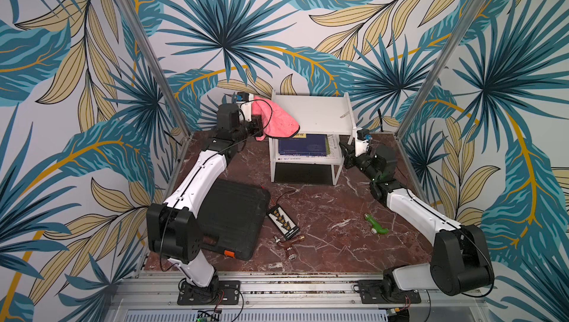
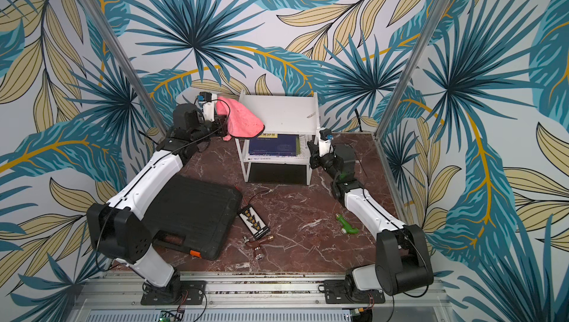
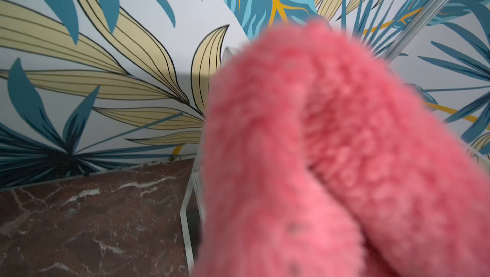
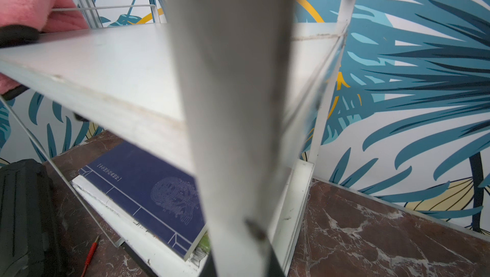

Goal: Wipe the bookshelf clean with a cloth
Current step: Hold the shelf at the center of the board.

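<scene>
Rail (image 1: 292,286), marble tabletop (image 1: 338,243), bookshelf (image 1: 317,114), leafy walls (image 1: 221,43).

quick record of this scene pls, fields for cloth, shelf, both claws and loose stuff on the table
cloth: pink, bunched, draped over the bookshelf's top-shelf end on the left arm's side
shelf state: white, upright, top mostly bare
lower shelf: blue book lying flat
left claw: shut on the cloth
right claw: shut on a front post of the bookshelf
table clutter: black case, green toy, small black board

The marble tabletop (image 1: 332,243) carries bookshelf (image 1: 314,111), black case (image 1: 234,212), green toy (image 1: 377,225), connector board (image 1: 283,218).
</scene>
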